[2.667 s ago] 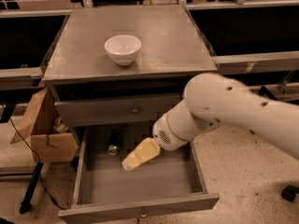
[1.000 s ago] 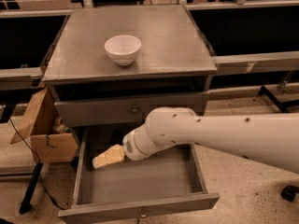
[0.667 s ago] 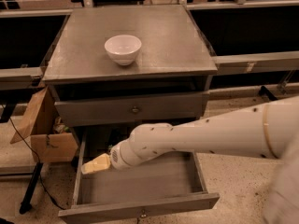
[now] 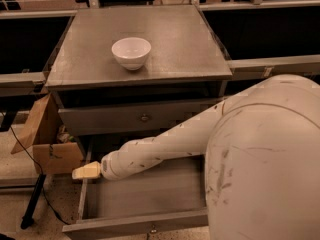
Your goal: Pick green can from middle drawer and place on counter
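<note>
While the middle drawer (image 4: 145, 199) stands pulled open in the lower part of the frame, my gripper (image 4: 86, 171) sits at lower left, right over the drawer's left wall and about level with its top edge. It points out toward the cardboard box (image 4: 50, 151) beside the cabinet. I cannot tell if the gripper is clenched or released (it shows only as a pale, yellowish tip past the wrist). Nothing green shows at the tip, so I judge it carries nothing.

My arm (image 4: 165, 144) runs from the big white shell at lower right, down and left across the back half of the drawer. It covers most of the rear floor. The green can is not in sight. The bare floor toward the front shows no can, so if it is in the drawer, it is likely behind my arm near the back left. I cannot confirm that.

The counter (image 4: 175, 39) in the upper middle holds only the white bowl (image 4: 131, 52), left of centre. The upper drawer (image 4: 100, 121) with its round knob (image 4: 145, 118) is closed.

Progress: drawer open, arm reaching in, and that is all. Left to do, as I judge it:
- find and grasp the can
- lift it out clear of the upper drawer front
- set it on the counter, away from the bowl
</note>
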`<action>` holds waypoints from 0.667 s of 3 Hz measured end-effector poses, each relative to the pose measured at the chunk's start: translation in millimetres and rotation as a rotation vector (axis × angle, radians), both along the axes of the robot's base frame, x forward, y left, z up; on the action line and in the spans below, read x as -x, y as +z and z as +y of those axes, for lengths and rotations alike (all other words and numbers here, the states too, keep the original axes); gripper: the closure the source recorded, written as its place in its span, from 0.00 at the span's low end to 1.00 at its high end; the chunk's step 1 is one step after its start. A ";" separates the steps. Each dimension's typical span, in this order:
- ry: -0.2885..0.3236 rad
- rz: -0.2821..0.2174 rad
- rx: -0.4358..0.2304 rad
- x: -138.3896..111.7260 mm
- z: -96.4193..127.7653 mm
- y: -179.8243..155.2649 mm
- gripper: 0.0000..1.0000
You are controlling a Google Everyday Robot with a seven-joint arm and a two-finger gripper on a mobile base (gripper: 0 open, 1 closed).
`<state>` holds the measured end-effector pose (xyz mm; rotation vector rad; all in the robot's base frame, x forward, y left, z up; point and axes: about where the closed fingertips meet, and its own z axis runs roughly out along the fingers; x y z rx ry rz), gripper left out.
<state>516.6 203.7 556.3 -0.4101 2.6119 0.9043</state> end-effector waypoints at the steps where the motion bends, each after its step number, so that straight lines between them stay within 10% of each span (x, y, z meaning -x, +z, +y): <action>1: 0.000 0.000 0.000 0.0 0.0 0.0 0.00; 2: -0.058 -0.049 -0.048 -20.5 -7.5 -11.4 0.00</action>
